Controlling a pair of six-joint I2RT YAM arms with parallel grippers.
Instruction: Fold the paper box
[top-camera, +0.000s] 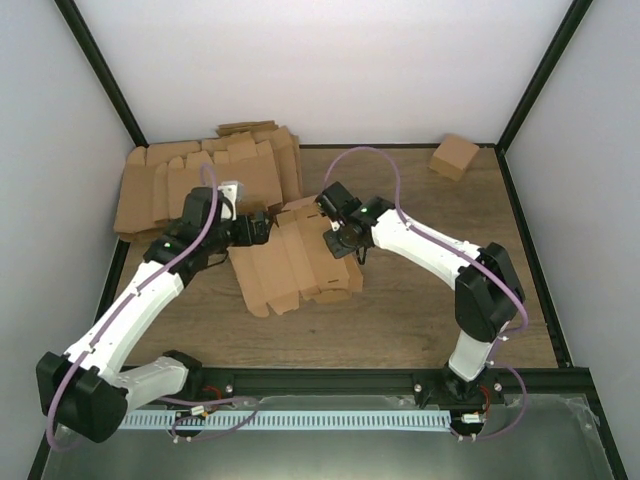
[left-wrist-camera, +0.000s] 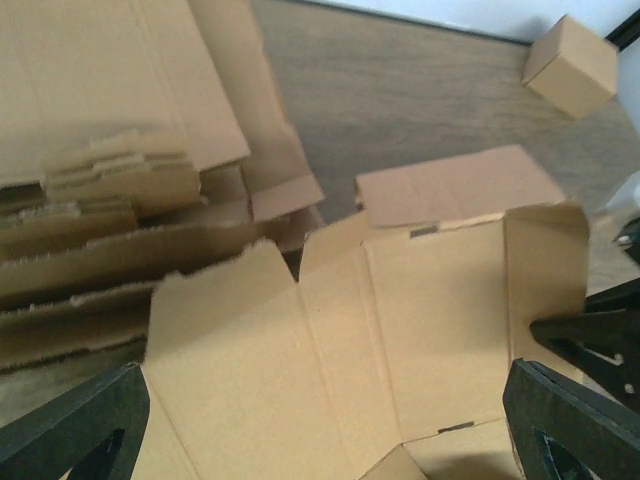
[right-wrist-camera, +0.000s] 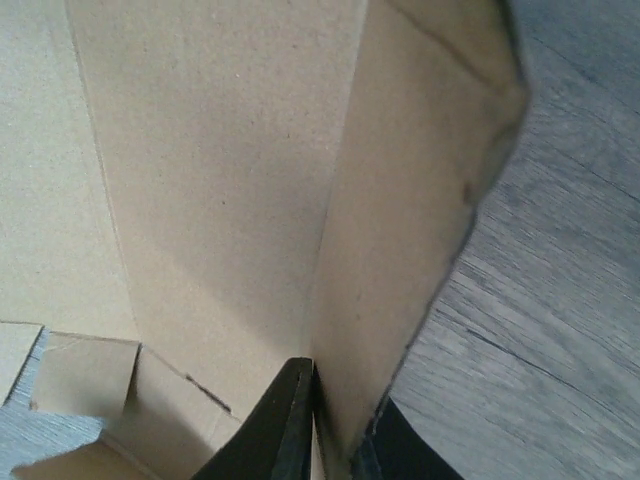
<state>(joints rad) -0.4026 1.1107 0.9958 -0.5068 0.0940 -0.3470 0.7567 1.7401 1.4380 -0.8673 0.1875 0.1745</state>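
Here, flat creased brown paper box (top-camera: 290, 265)

Cardboard pile (top-camera: 165, 185) behind paper box (top-camera: 290, 265)

The right end effector (right-wrist-camera: 338, 420) runs off the bottom edge (apparently pinching a paper box (right-wrist-camera: 220, 180) flap).
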